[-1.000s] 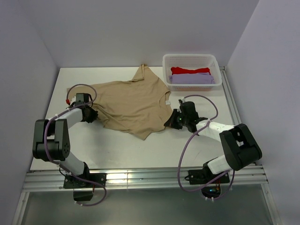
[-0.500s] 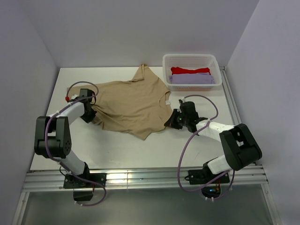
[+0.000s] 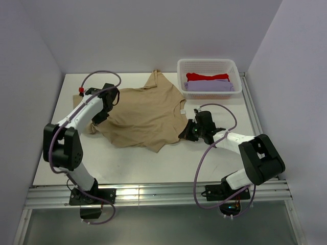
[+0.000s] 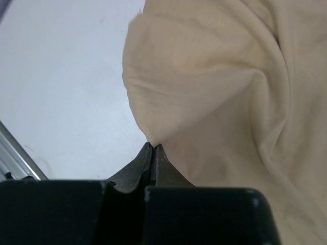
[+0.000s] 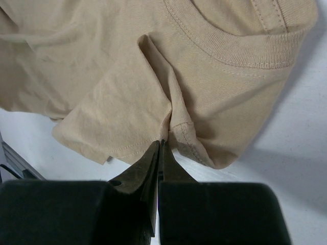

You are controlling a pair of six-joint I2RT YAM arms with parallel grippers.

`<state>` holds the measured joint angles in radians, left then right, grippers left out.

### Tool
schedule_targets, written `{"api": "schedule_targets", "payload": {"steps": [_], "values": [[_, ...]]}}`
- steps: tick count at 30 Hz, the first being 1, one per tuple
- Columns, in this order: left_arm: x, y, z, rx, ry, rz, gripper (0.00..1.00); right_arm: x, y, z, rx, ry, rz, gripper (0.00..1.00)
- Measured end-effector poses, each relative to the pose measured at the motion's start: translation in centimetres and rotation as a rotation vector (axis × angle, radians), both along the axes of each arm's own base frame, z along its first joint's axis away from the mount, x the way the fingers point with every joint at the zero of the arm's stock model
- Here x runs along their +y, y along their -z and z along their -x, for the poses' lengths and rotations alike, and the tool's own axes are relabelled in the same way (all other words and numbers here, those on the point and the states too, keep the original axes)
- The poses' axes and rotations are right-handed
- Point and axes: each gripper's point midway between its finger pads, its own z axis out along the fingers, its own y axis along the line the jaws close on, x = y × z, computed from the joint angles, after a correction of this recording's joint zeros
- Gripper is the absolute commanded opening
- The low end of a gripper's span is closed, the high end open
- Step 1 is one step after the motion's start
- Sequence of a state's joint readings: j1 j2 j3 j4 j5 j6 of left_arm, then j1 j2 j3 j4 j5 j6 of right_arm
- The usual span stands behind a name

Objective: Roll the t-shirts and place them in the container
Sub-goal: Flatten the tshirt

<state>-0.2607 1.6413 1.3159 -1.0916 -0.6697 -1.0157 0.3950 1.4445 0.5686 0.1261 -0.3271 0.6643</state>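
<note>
A tan t-shirt [image 3: 143,112] lies spread and wrinkled on the white table [image 3: 127,163], its small white neck label [image 3: 182,110] toward the right. My left gripper [image 3: 100,116] is shut on the shirt's left edge; in the left wrist view the closed tips [image 4: 153,145] pinch a fold of tan cloth [image 4: 219,92] raised off the table. My right gripper [image 3: 185,131] is shut on the hem of a sleeve near the collar, with the tips [image 5: 162,142] pinching the stitched edge of the cloth [image 5: 127,76]. A red t-shirt [image 3: 207,77] and a lavender t-shirt [image 3: 208,86] lie folded in the basket.
The white lattice basket [image 3: 207,64] stands at the back right corner. Grey walls close in the table on the left, back and right. A metal rail [image 3: 153,194] runs along the near edge by the arm bases.
My left gripper has shut on the shirt's left edge and moved up, lifting that edge off the table. The right arm has not moved.
</note>
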Motion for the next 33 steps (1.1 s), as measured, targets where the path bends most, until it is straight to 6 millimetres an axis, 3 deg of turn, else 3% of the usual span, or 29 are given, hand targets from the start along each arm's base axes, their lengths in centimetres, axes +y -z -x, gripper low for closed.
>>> {"api": "schedule_targets", "payload": {"steps": [5,7,8,11,14,19,22,26,33], "values": [[0.1,1.0,-2.9,0.101,0.027,-0.11,0.03,0.0,0.0,0.0,0.0,0.0,0.001,0.0],[-0.1,2.0,-4.2,0.15,0.046,-0.134,0.14,0.0,0.0,0.0,0.0,0.0,0.001,0.0],[-0.4,2.5,-5.1,0.161,0.056,-0.137,0.29,0.0,0.1,0.0,0.001,0.0,0.001,0.0],[-1.0,3.8,-6.9,0.183,0.083,-0.147,0.41,0.0,0.1,0.0,0.004,0.0,0.002,0.0],[-1.5,3.8,-8.4,0.171,0.099,-0.151,0.43,0.0,0.3,0.1,0.008,0.0,0.003,0.0],[-1.4,1.9,-10.1,0.097,0.086,-0.174,0.43,0.0,0.6,0.2,0.019,-0.003,0.006,0.0],[-1.1,1.5,-9.1,0.076,0.082,-0.171,0.42,0.0,0.6,0.2,0.019,-0.004,0.004,0.0],[-0.5,1.1,-5.4,0.061,0.087,-0.122,0.42,0.1,0.6,0.2,0.019,-0.006,0.003,0.0],[-1.9,-0.3,0.3,-0.149,0.138,0.102,0.41,0.1,0.6,0.3,0.021,-0.01,0.002,0.0]]}}
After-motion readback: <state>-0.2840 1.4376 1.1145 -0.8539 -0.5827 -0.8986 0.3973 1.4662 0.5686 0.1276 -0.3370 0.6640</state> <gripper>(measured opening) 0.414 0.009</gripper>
